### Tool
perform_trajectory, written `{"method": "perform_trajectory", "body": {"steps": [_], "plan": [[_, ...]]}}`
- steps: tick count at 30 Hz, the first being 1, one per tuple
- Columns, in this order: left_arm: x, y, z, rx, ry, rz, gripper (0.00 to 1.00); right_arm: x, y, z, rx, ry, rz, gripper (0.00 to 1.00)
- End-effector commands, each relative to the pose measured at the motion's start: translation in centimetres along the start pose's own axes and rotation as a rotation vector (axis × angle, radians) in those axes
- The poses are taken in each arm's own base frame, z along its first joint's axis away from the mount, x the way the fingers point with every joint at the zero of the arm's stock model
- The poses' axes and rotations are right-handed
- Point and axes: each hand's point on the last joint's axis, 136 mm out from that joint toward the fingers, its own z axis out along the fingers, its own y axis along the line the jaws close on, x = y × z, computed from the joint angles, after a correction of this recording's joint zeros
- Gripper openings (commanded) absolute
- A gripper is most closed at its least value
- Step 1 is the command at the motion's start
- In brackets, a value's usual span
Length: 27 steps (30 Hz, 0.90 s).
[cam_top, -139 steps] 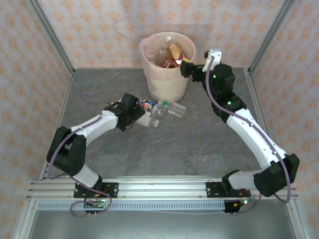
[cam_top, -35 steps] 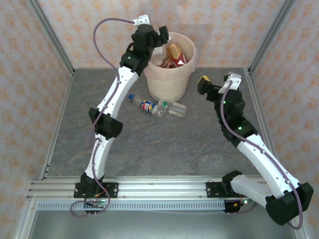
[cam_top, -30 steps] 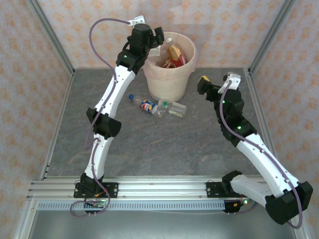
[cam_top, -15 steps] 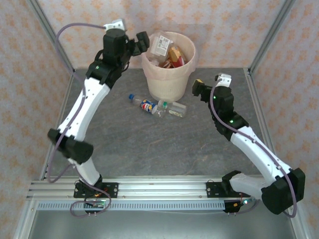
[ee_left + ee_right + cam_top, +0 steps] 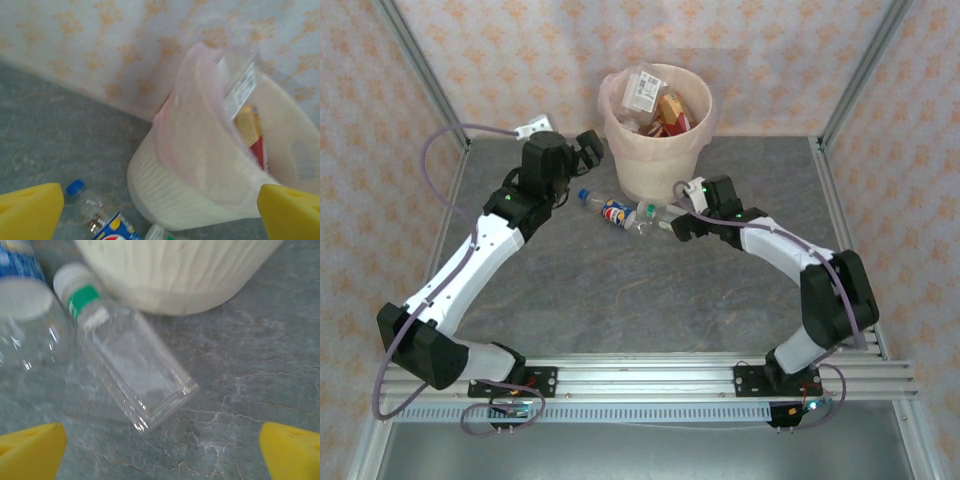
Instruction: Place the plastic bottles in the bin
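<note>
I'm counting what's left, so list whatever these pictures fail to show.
Bin contents: top view, upper bottles and its wall hide anything below; no count.
Clear bottle: top view, the right gripper covers part of it.
Blue-labelled bottle: left wrist view, cut by the bottom edge; right wrist view, blurred, cut by the corner.

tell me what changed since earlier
The left gripper lifted a labelled bottle from the table, dropped it in the bin and came back down left of it, open. The right gripper left the bin and lowered, open, over the clear bottle. The Pepsi bottle and bin stayed put.
</note>
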Motion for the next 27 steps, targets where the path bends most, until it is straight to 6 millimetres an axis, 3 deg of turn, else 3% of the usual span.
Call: {"method": "perform_trajectory", "body": {"steps": [1, 6, 17, 27], "plan": [[-0.1, 1.2, -0.4, -0.031, -0.044, -0.076, 1.00, 0.5, 0.4, 1.5, -0.052, 0.071, -0.295, 0.99], [0.6, 1.6, 0.1, -0.046, -0.025, -0.074, 1.00, 1.7, 0.6, 3.7, -0.112, 0.169, -0.453, 0.99], [0.9, 2.6, 0.4, -0.104, -0.015, -0.060, 1.00, 1.0, 0.9, 7.0, -0.163, 0.133, -0.552, 0.90], [1.8, 3.8, 0.8, -0.143, 0.011, -0.092, 1.00, 2.0, 1.7, 7.6, -0.211, 0.145, -0.566, 0.83]]}}
